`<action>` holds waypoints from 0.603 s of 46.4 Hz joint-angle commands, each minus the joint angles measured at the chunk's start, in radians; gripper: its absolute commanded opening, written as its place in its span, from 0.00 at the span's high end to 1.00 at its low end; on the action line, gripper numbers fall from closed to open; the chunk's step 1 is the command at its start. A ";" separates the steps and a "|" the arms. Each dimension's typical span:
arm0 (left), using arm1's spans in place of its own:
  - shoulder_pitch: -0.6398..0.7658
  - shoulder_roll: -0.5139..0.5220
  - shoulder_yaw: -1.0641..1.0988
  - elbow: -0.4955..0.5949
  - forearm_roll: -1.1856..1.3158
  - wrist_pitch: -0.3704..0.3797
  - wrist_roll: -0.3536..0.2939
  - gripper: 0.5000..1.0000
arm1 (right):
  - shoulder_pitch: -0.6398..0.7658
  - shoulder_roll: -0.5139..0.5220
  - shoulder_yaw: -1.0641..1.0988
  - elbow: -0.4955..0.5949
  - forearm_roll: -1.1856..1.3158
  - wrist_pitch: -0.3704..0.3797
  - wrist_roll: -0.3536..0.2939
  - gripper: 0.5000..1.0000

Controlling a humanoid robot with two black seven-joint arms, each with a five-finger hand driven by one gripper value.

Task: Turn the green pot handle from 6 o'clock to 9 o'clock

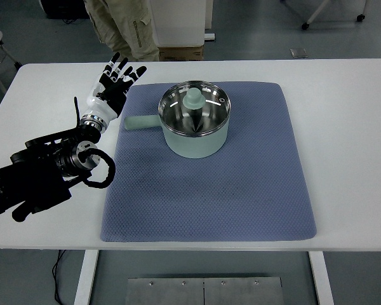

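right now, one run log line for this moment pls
left hand open, beside blue mat | green lidded pot on mat | handle pointing left, ungrasped | right arm unseen

Looks like a robotics lab or test room to me, not a real kitchen. The green pot (195,124) sits on a blue-grey padded mat (209,184) on a plain white table (349,127), no stove or counter anywhere. Floor is dull grey-blue (260,32), with a caster-wheeled stand leg (330,16) in the back, a cardboard box (181,53), and a person in khaki work trousers (124,28) standing by. A black cable (58,267) dangles under the table near a metal base plate (203,291).
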 commanded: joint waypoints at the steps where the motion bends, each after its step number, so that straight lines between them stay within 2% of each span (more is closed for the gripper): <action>1: -0.001 0.000 -0.010 0.000 0.018 0.000 0.000 0.00 | 0.000 0.000 -0.001 0.000 0.000 0.000 0.000 0.00; 28: 0.024 0.009 -0.032 0.000 0.080 0.015 0.000 0.00 | 0.000 0.000 0.001 0.000 0.000 0.000 0.000 0.00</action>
